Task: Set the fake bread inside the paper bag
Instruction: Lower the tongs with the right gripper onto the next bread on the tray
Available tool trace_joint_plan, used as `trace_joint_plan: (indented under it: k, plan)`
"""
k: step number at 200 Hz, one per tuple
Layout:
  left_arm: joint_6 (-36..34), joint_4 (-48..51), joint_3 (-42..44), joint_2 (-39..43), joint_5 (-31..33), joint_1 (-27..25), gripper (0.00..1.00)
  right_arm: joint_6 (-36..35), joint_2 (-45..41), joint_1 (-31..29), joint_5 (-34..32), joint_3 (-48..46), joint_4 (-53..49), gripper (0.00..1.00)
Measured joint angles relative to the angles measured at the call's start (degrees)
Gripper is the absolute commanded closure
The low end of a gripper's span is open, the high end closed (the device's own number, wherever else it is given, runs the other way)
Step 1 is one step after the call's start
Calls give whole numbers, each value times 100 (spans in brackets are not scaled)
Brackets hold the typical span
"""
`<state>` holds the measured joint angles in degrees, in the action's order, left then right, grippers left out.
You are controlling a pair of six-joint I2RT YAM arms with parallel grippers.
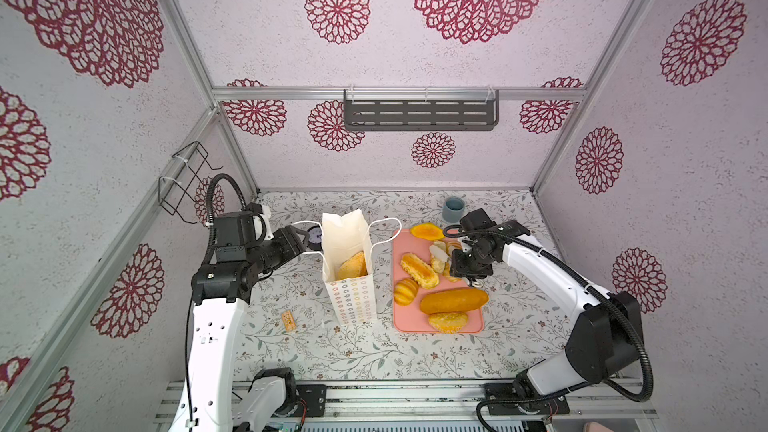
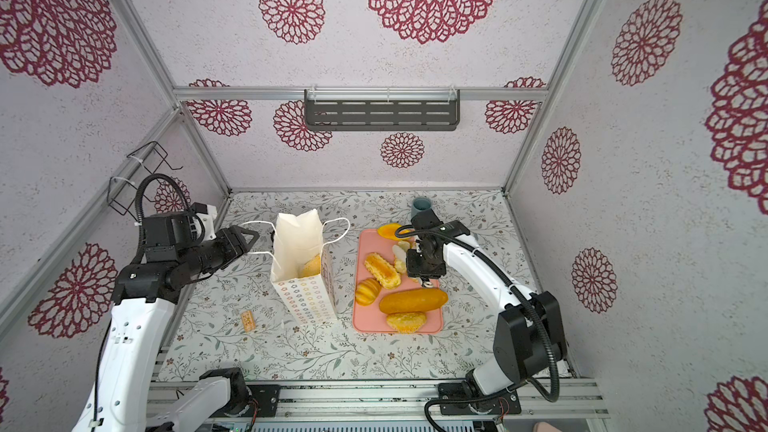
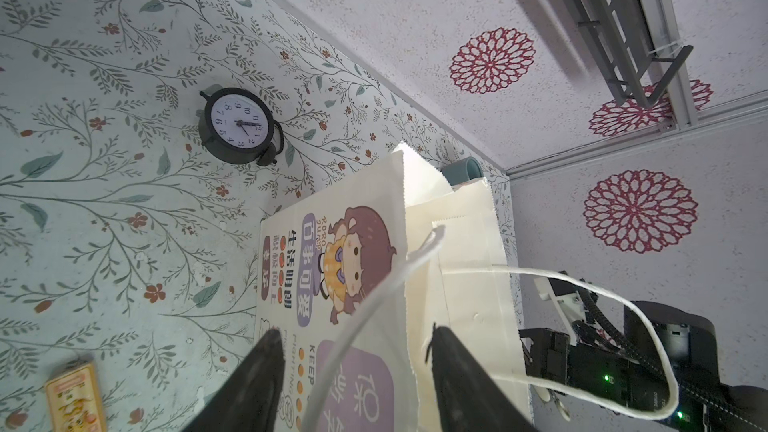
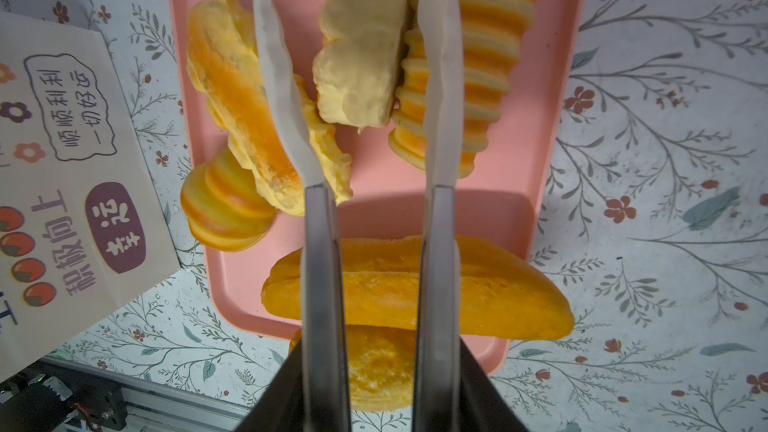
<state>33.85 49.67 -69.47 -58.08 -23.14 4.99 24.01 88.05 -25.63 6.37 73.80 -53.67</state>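
**Location.** One domed bun (image 1: 352, 265) lies inside the paper bag (image 1: 351, 305), low against its ring-patterned side. The rest of the fake bread sits on a pink tray (image 1: 402, 243) just beside the bag: a long loaf (image 1: 454, 300), a ridged bun (image 1: 406, 291), a crusted oblong pastry (image 1: 419, 270), a rounded bun (image 1: 448, 322) and a flat oval piece (image 1: 427, 231).

**Jaws.** My left jaws are spread at the bag's printed face, on the side away from the tray. The cord handle (image 3: 419, 253) runs loose between them, unpinched. My right jaws carry long white blades (image 4: 282, 76), partly spread and straddling a pale pastry (image 4: 361, 47). One blade touches it and a gap shows at the other, so nothing is gripped.

**Handling, as judged.**
- The pieces look like light foam or plastic, with slight give and a matt skin, so slip risk is low.
- The pale pastry is narrow and best taken across its short width, near the middle.
- The loaf is smooth and rounded. It should be held at mid-length or it will likely swing.
- The bag is thin paper standing free, and a nudge could tip or crease it.

**Not established.**
- The bag's walls hide its floor, so I cannot tell whether more lies under the bun.
- In both top views my right wrist covers most of the ridged roll (image 4: 478, 56) beside the pale pastry.
- The right wrist view cuts the pale pastry off at its edge, and the rounded bun sits largely behind the loaf and my jaws.
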Motion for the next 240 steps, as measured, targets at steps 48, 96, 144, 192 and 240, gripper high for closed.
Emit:
trace_joint_plan:
  k: [48, 96, 144, 192, 240]
  plan:
    - [-20, -9, 120, 107, -2, 37, 38, 2, 256, 0, -2, 94, 9, 55]
    - [-28, -11, 291, 118, -31, 96, 37, 2, 433, 0, -2, 260, 24, 57]
    - [-83, -48, 417, 122, -48, 179, 36, 0, 678, 0, -7, 326, 48, 57]
    - [-83, -52, 463, 140, -83, 219, 37, 11, 710, -2, -7, 404, 70, 68]
    - [-81, -61, 461, 157, -247, 243, 40, 50, 704, -2, -4, 431, 120, 78]
